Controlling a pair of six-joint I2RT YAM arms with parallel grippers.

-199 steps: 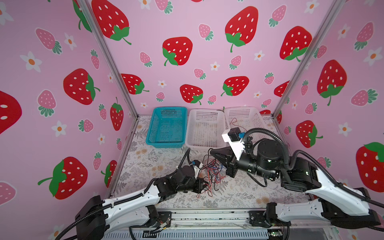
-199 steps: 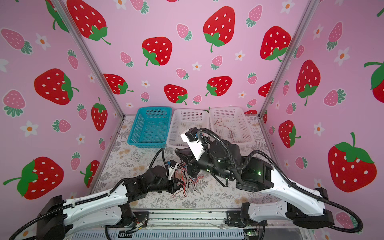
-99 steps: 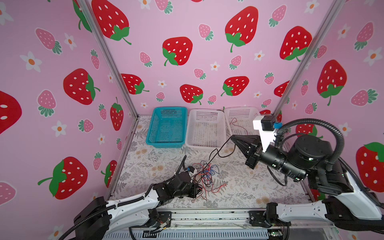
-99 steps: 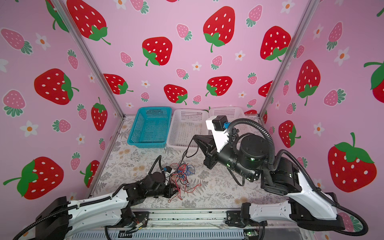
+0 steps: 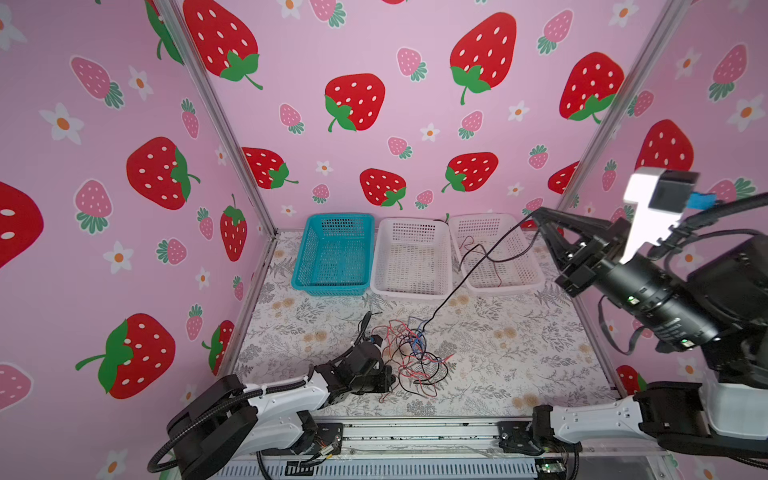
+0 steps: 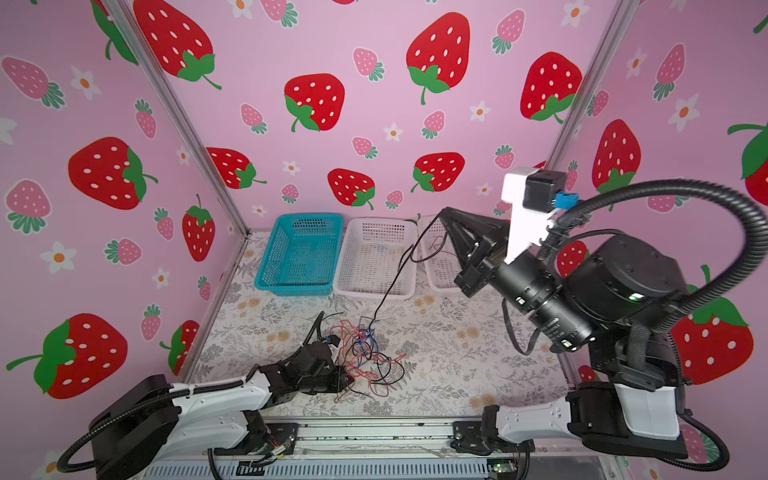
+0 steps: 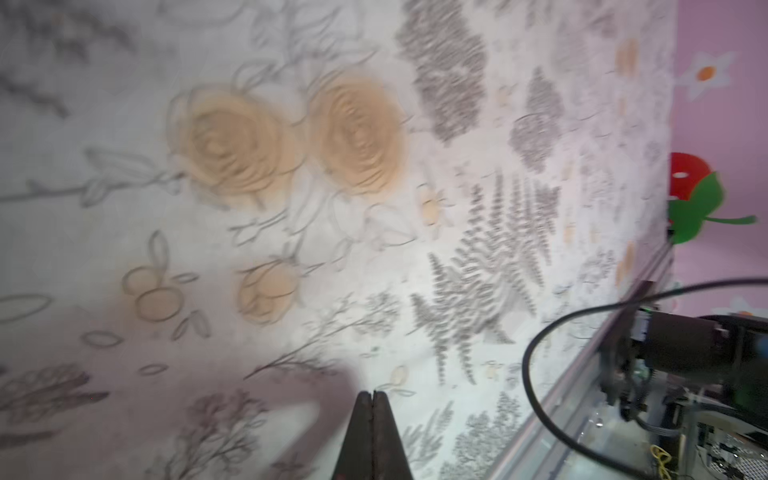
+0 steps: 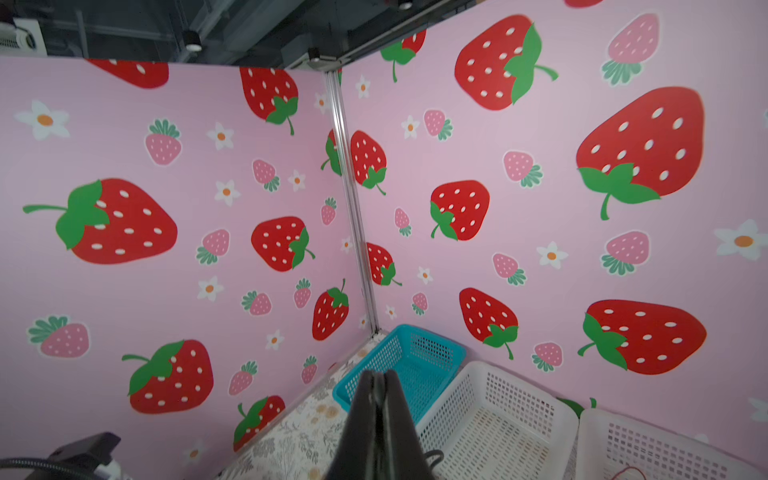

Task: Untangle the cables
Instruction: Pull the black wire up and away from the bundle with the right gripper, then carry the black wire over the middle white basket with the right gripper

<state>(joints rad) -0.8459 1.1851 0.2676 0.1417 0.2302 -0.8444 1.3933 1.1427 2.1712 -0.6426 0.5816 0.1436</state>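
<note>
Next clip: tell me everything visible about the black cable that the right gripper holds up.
The black cable is a thin, flexible, string-like wire. The right gripper, shut on it, holds it raised above the rightmost white basket. From the grip it runs diagonally down to the tangle of red, black and blue wires on the floral tabletop, where its lower end is lost. A slack loop sags near the grip, over that basket.
</note>
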